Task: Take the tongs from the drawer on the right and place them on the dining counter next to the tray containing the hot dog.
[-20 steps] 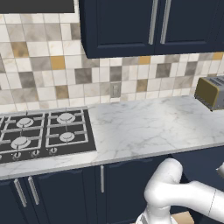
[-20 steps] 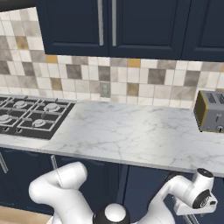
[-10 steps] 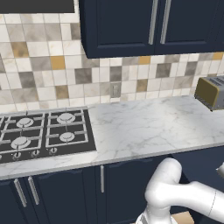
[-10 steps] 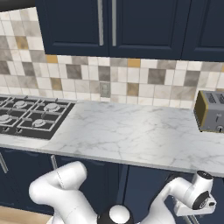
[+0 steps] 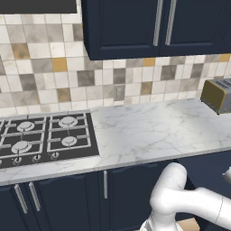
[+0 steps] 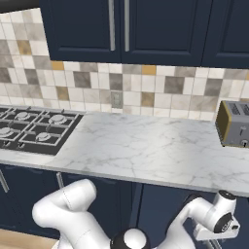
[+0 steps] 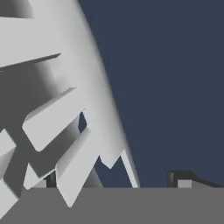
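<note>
The gripper (image 7: 112,183) is hanging low under the marble worktop (image 6: 146,151), its jaws standing wide with nothing between them. Just ahead of the fingertips (image 7: 180,180), the flat, plain navy-blue face of the drawer (image 7: 175,87) is facing the hand. A pale grey shape (image 7: 65,87), too close to identify, is crossing beside it. Farther back, a toaster (image 6: 234,124) is sitting on the worktop.
</note>
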### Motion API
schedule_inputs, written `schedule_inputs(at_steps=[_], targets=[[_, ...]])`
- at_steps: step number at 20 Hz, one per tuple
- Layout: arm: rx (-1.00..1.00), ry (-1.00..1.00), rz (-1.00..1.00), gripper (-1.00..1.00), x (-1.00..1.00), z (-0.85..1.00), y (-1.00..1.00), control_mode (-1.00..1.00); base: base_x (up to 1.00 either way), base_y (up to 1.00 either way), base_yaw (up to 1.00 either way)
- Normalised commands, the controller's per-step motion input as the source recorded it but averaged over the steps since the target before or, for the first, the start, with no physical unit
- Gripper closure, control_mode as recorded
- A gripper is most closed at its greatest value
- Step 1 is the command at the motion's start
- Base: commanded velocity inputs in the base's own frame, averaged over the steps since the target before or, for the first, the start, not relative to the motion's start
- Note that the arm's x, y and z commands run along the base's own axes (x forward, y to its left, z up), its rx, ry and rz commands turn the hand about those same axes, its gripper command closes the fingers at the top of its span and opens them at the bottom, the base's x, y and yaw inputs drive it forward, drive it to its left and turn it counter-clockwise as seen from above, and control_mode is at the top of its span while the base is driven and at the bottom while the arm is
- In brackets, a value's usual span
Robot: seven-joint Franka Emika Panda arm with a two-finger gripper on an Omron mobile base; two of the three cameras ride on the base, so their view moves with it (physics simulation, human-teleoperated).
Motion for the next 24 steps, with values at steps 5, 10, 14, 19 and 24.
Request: schedule_inputs(at_steps=[5, 10, 14, 19, 24], targets=[[0.00, 0.00, 0.00, -1.00, 0.02, -0.23, -0.01, -1.00, 0.00, 0.00, 0.00], [0.00, 0.01, 0.00, 1.00, 0.00, -0.34, 0.00, -1.00, 0.00, 0.00, 0.00], [0.00, 0.05, 0.01, 1.00, 0.00, -0.39, 0.12, -1.00, 0.00, 0.00, 0.00], [0.00, 0.05, 0.06, 1.00, -0.03, -0.36, 0.27, -1.00, 0.00, 0.00, 0.00], [-0.09, 0.00, 0.02, 1.00, -0.05, -0.17, 0.20, -1.00, 0.00, 0.00, 0.00]])
